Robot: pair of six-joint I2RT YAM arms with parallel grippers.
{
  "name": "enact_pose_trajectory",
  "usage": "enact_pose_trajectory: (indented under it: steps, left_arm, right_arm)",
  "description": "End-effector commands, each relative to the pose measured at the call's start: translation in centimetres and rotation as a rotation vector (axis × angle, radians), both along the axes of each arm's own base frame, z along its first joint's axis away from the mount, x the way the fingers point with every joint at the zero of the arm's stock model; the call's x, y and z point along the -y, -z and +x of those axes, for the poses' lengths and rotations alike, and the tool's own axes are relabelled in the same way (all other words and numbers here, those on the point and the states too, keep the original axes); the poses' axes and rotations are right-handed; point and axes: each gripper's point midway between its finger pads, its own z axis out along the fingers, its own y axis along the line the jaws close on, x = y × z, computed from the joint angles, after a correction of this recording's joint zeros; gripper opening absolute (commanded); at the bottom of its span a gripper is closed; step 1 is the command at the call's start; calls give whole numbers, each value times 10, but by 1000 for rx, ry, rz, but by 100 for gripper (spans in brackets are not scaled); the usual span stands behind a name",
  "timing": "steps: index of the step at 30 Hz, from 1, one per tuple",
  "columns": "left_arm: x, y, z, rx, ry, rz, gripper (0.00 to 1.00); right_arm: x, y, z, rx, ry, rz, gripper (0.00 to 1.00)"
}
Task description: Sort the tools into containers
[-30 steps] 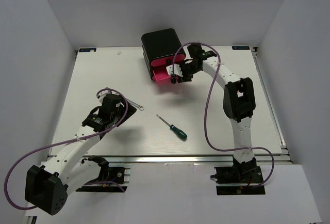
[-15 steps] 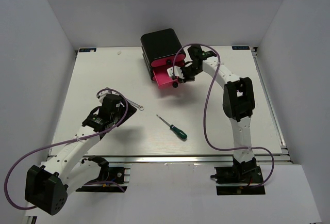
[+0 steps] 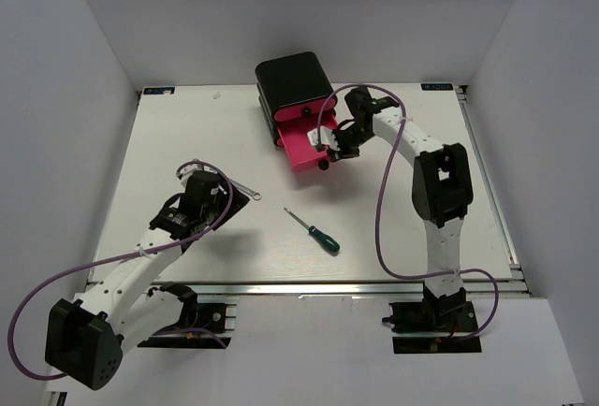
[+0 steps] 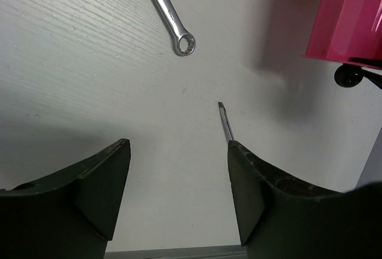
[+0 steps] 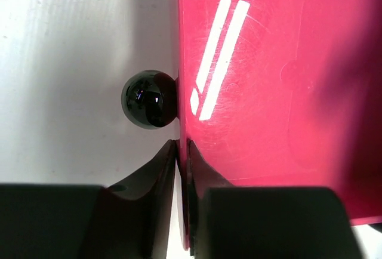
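Pink-red drawer [image 3: 298, 142] has slid further out; right fingers [image 5: 154, 178] pinch its front edge beside the knob [image 5: 149, 99]; left fingers [image 4: 101, 187] gape over open worktop [image 4: 89, 74] near the wrench [image 4: 167, 13].

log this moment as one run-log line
right gripper: shut on front wall of open pink-red drawer | left gripper: open, empty | silver metal wrench, green-handled screwdriver: on white table

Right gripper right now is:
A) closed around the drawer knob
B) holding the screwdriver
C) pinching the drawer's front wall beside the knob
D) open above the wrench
C: in the right wrist view the right gripper has its fingers closed on the thin front wall of the pink drawer, with the knob free just beside them.
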Motion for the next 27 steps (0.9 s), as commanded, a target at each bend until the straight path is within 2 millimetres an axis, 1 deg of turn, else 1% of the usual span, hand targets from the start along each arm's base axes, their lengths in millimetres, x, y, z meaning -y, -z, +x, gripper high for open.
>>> enact_pose_trajectory:
  steps: [1, 3, 4, 5, 8, 11, 14, 15, 16, 17, 18, 19, 20, 21, 22, 23, 24, 25, 26, 27]
  left_arm:
    - [1, -5, 1, 24, 4, -13, 76]
    - [1, -4, 1, 24, 5, -16, 76]
    - [1, -3, 1, 23, 6, -17, 76]
    - [1, -4, 1, 27, 6, -18, 76]
    - [2, -4, 2, 23, 7, -17, 76]
    - [1, -5, 1, 23, 6, -17, 76]
    - [0, -5, 1, 26, 2, -17, 76]
    - [0, -6, 1, 28, 2, -18, 76]
    - [0, -6, 0, 29, 0, -19, 76]
    - [0, -5, 0, 28, 1, -19, 76]
    - [0, -4, -1, 28, 0, -22, 76]
    - [0, -4, -1, 28, 0, -23, 76]
    - [1, -3, -1, 31, 3, -28, 75]
    - [1, -3, 0, 30, 2, -29, 74]
    - [1, -4, 0, 34, 2, -28, 74]
    - [2, -3, 1, 32, 3, -29, 74]
    - [2, -5, 2, 34, 3, -27, 74]
    - [2, -4, 2, 33, 4, -26, 73]
    - [2, -4, 3, 33, 4, -26, 73]
    - [2, -5, 3, 35, 3, -25, 73]
  right_arm:
    - [-11, -49, 0, 95, -20, 100, 18]
    - [-11, -51, -1, 88, -1, 111, 43]
    - [-14, -54, 3, 107, 10, 126, 54]
    - [-15, -56, 4, 99, 31, 137, 59]
    - [-19, -69, 7, 110, 54, 175, 62]
    - [-23, -84, 6, 108, 71, 212, 62]
    - [-24, -108, -4, 99, 87, 259, 62]
    - [-25, -128, -11, 112, 83, 297, 62]
    - [-23, -129, -20, 66, 118, 311, 62]
    - [-22, -133, -25, 45, 151, 331, 62]
    - [-24, -159, -27, 91, 175, 400, 62]
    - [-22, -158, -33, 51, 223, 417, 60]
    - [-18, -134, -52, -112, 326, 410, 54]
    - [-16, -135, -67, -171, 370, 417, 48]
    - [-21, -125, -88, -251, 391, 393, 45]
    - [-19, -96, -118, -370, 437, 328, 39]
    - [-17, -94, -139, -375, 457, 301, 38]
    - [-28, -86, -163, -391, 438, 282, 38]
    - [-21, -67, -192, -445, 503, 248, 43]
    - [-17, -56, -195, -383, 565, 220, 46]
